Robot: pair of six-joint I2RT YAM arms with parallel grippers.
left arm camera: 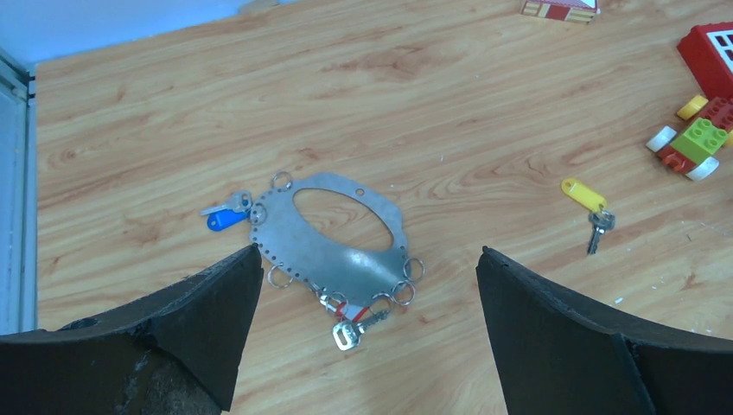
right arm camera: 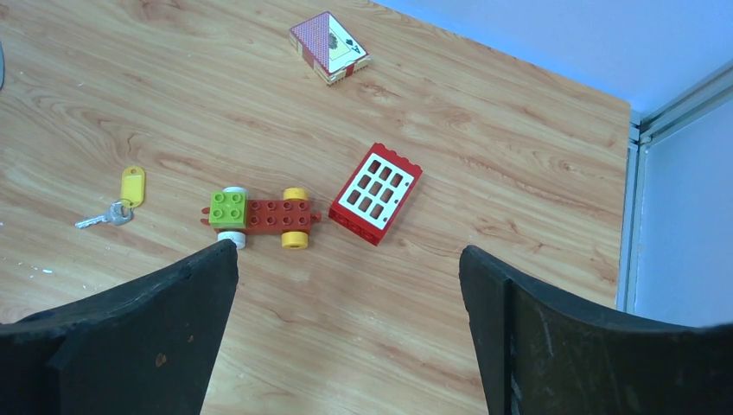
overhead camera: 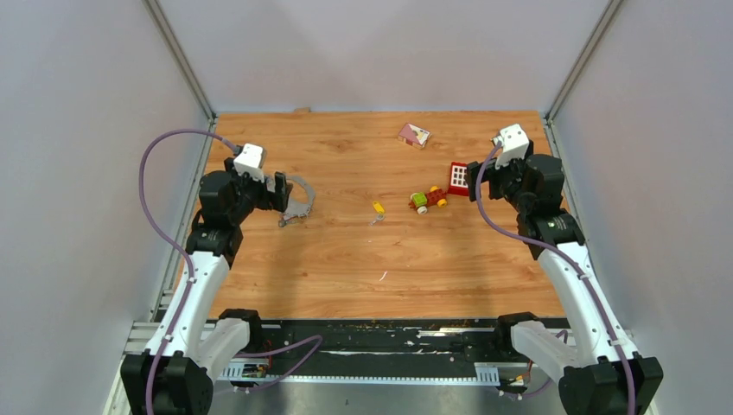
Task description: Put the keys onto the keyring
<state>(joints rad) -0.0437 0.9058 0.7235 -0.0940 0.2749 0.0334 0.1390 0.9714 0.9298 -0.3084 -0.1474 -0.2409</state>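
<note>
The keyring (overhead camera: 300, 200) is a flat grey metal loop lying on the left of the wooden table; the left wrist view shows it (left arm camera: 302, 249) with small split rings round its edge. A key with a red-orange tag (left arm camera: 356, 325) and one with a blue tag (left arm camera: 226, 216) lie at its rim. A yellow-tagged key (overhead camera: 378, 208) lies loose mid-table, also in the left wrist view (left arm camera: 588, 199) and the right wrist view (right arm camera: 124, 197). My left gripper (overhead camera: 281, 192) (left arm camera: 370, 252) is open and empty well above the keyring. My right gripper (overhead camera: 474, 183) (right arm camera: 348, 251) is open and empty near the toy car.
A green-yellow-red toy car (overhead camera: 428, 200) (right arm camera: 259, 216) and a red block with a white grid (overhead camera: 458, 176) (right arm camera: 376, 193) sit right of centre. A small card box (overhead camera: 414, 135) (right arm camera: 328, 45) lies at the back. Grey walls enclose the table.
</note>
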